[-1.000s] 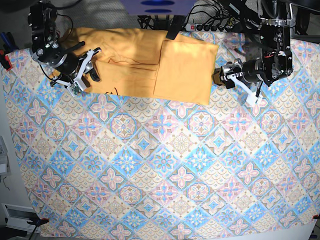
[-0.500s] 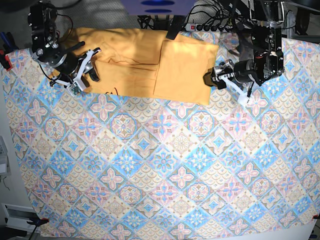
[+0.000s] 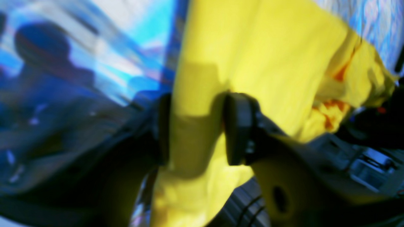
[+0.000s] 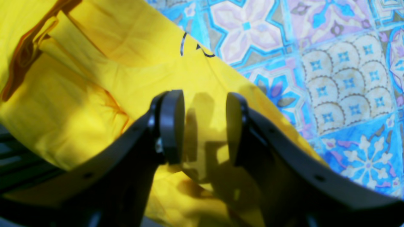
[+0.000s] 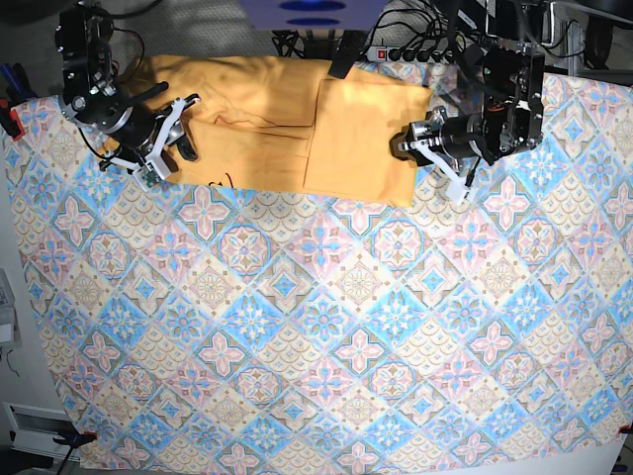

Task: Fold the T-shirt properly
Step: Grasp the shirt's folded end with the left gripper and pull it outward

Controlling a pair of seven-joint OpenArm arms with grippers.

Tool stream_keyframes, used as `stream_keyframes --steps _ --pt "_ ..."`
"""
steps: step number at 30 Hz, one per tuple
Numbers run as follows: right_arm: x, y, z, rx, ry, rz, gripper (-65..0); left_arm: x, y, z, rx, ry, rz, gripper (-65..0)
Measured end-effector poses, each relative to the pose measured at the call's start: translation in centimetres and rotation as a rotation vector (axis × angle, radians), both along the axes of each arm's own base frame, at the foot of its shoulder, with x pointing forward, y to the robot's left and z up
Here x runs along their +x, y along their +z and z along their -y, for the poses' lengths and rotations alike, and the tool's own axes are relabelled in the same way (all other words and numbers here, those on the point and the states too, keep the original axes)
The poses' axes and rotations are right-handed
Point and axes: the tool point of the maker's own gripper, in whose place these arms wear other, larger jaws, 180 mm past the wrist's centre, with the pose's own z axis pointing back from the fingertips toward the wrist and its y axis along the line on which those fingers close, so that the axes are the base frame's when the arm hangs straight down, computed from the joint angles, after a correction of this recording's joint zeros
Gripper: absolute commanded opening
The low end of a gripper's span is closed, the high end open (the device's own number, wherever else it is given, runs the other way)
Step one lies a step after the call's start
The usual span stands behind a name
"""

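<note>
The yellow-orange T-shirt (image 5: 267,119) lies partly folded at the back of the patterned cloth (image 5: 316,317), its right part lapped over the middle. A bit of black lettering (image 5: 223,181) peeks out at its front edge, also in the right wrist view (image 4: 192,47). My left gripper (image 5: 401,145) is at the shirt's right edge. In the blurred left wrist view its jaws (image 3: 197,129) stand apart with yellow fabric (image 3: 252,47) running between them. My right gripper (image 5: 178,139) rests over the shirt's left end, open (image 4: 203,129), with fabric (image 4: 94,78) beneath it.
A power strip and cables (image 5: 415,51) run along the back edge behind the shirt. A red clamp (image 5: 10,121) holds the cloth at the far left. The tiled cloth covers the whole table down to the front edge (image 5: 346,465).
My left arm has moved left from the bare cloth onto the shirt's right edge, and its jaws have narrowed around the fabric. The right arm and the shirt have not moved.
</note>
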Motion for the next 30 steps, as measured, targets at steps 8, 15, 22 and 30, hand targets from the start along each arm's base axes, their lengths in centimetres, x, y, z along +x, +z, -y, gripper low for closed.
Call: stream_keyframes --steps 8,15,22,30 --pt "0.0 0.0 0.0 0.001 0.000 0.001 -43.3 -0.4 -0.1 0.2 -0.005 -0.008 -0.015 -55.4" --pt "0.0 0.0 0.0 0.001 0.000 0.001 -43.3 -0.3 0.3 0.4 -0.048 0.013 -0.024 -55.6" --pt "0.0 0.0 0.0 0.001 0.000 0.000 -43.3 1.7 2.0 -2.0 -0.050 0.075 0.033 -58.4" --pt "-0.1 0.0 0.0 -0.002 0.000 -0.003 -43.3 3.0 3.4 -3.8 -0.046 0.138 0.084 -58.6"
